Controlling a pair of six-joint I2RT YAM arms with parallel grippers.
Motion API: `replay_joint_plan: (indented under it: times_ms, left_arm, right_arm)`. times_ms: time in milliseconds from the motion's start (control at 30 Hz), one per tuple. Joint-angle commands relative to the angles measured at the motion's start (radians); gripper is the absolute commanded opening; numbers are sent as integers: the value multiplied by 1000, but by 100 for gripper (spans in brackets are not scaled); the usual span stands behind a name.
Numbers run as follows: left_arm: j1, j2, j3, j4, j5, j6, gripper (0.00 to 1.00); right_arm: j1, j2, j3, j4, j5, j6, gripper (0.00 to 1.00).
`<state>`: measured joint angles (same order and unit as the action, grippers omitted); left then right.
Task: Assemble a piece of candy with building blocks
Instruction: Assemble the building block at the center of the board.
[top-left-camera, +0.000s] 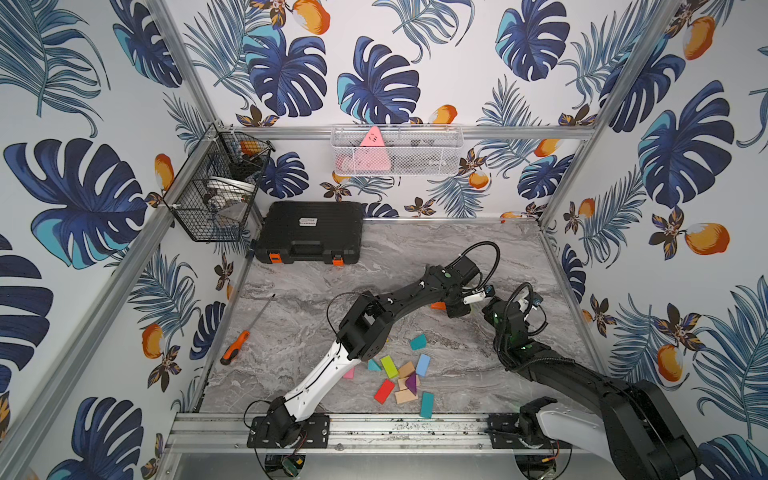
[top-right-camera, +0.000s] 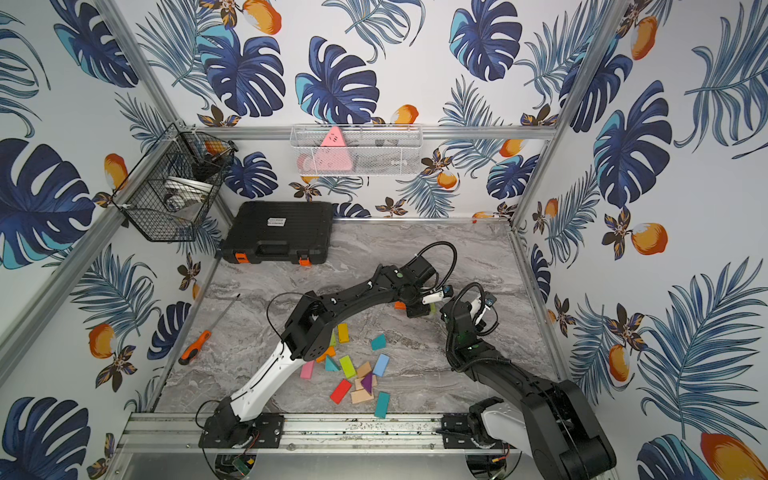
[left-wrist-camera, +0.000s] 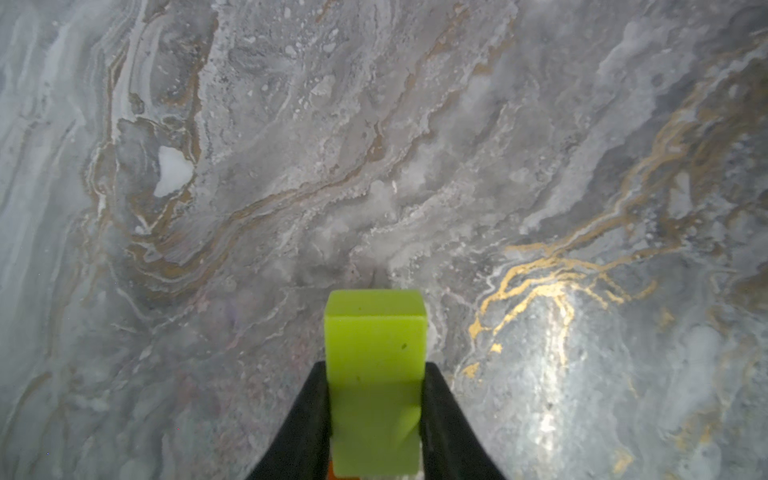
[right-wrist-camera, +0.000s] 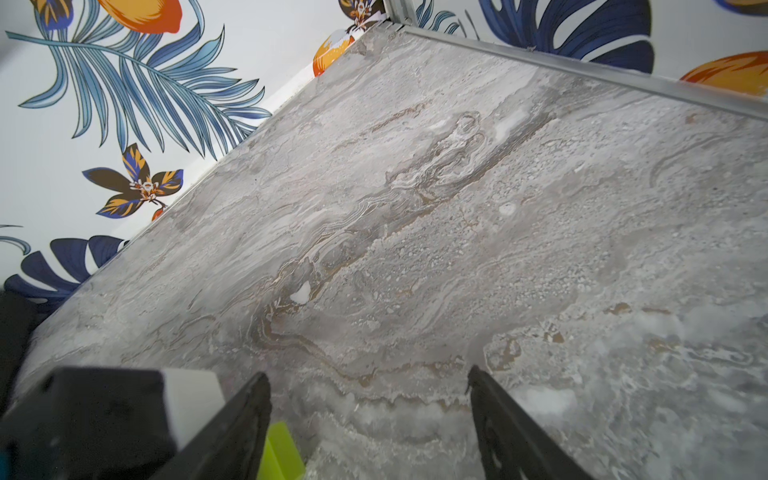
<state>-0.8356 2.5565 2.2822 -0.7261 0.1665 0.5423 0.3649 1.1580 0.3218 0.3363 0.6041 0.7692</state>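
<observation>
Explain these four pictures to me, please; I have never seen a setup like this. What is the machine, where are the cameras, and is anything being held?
Two robot arms are mounted along the near edge of a marble-patterned table, each ending in a two-fingered gripper. Both top views look down on the whole scene; the other two pictures come from cameras on the arms' wrists. The left gripper is shut on a lime-green block, seen in its wrist view. The right gripper is open and empty, close beside it. Loose building blocks lie near the front, with a screwdriver to one side and a black case at the back.
</observation>
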Motion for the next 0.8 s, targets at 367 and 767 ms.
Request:
replay_joint_plan:
  times_ms: [367, 767]
  left_arm:
    - [12, 35, 6, -33, -47, 114, 27]
    - [15, 14, -24, -27, -54, 98, 28]
  right_arm:
    - [1, 46, 43, 31, -72, -23, 78]
    - [2, 102, 79, 23, -111, -27, 79]
